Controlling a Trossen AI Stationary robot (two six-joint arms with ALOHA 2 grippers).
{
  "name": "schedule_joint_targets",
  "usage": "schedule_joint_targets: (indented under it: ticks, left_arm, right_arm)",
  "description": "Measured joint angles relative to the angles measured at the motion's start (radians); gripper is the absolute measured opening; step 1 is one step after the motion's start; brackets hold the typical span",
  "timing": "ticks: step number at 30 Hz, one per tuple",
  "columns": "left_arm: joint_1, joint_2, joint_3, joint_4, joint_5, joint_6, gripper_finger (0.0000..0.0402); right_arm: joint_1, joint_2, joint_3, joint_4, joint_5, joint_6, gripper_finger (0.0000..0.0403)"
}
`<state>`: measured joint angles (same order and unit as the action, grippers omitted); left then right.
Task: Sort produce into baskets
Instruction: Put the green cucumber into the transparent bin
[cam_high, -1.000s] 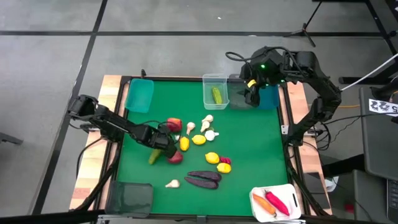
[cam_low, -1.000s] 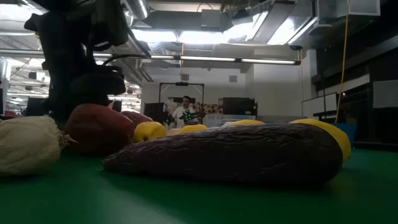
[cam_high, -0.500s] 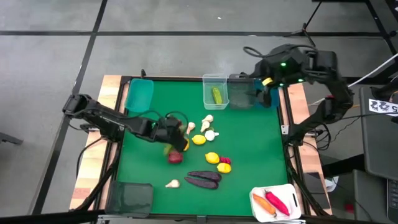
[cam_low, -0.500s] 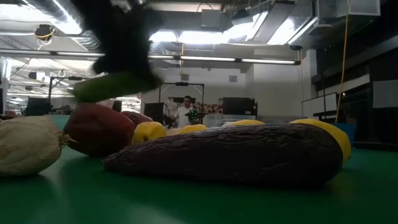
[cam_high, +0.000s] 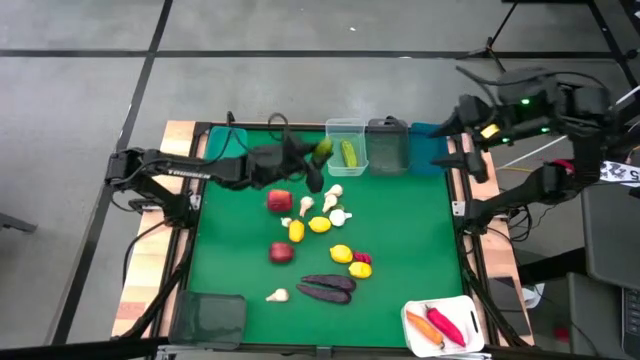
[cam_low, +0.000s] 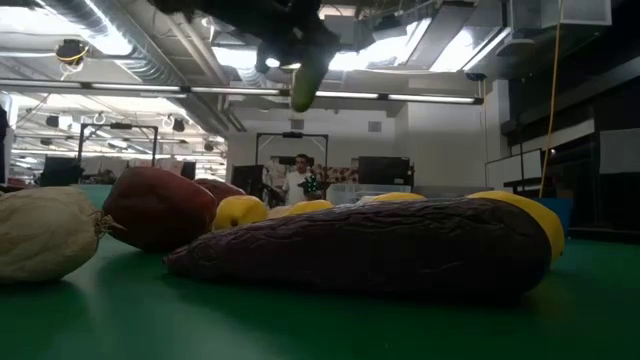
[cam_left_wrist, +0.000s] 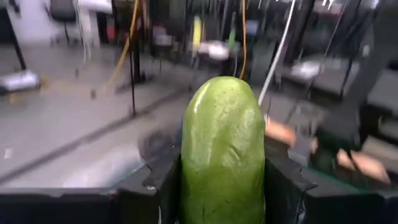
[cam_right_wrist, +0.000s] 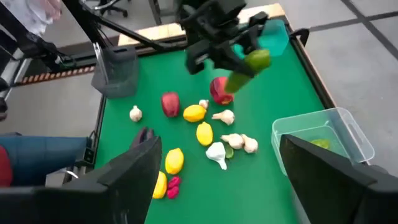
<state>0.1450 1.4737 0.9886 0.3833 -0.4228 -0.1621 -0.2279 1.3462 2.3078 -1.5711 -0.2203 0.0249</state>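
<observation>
My left hand (cam_high: 318, 160) grips a cucumber (cam_high: 322, 150) near the worktop's far edge, just beside the clear basket (cam_high: 347, 128).

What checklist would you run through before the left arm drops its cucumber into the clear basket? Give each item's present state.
1. Left tool grips the held cucumber: ok.
2. Cucumber lifted clear of the table: ok.
3. Cucumber directly above the clear basket: not ok, it is beside the rim.
4. Basket already holds a matching cucumber: ok.
5. Right tool out of the way, high over the blue basket: ok.
</observation>
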Motion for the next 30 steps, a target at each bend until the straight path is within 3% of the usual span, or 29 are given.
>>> schedule_joint_targets:
  ticks: [5,12,20,27,30]
  left_arm:
    - [0.096,0.123,0.0,0.29,0.134,0.061,0.0164]
    - [0.209,0.37,0.004,0.612,0.159,-0.001,0.0164]
    - [0.309,0.552,0.107,0.577,0.266,-0.205,0.0164]
    - [0.317,0.563,0.195,0.307,0.279,-0.245,0.0168]
    - [0.324,0.564,0.214,0.271,0.352,-0.214,0.0185]
  right_arm:
    - [0.0,-0.027,0.0,0.0,-0.004,0.019,0.0324]
    - [0.0,-0.029,0.0,0.0,-0.011,0.023,0.0324]
    - [0.0,-0.029,0.0,0.0,-0.036,0.02,0.0324]
    - [0.0,-0.028,0.0,0.0,-0.061,0.01,0.0324]
    - [0.0,-0.029,-0.007,0.003,-0.09,-0.004,0.0324]
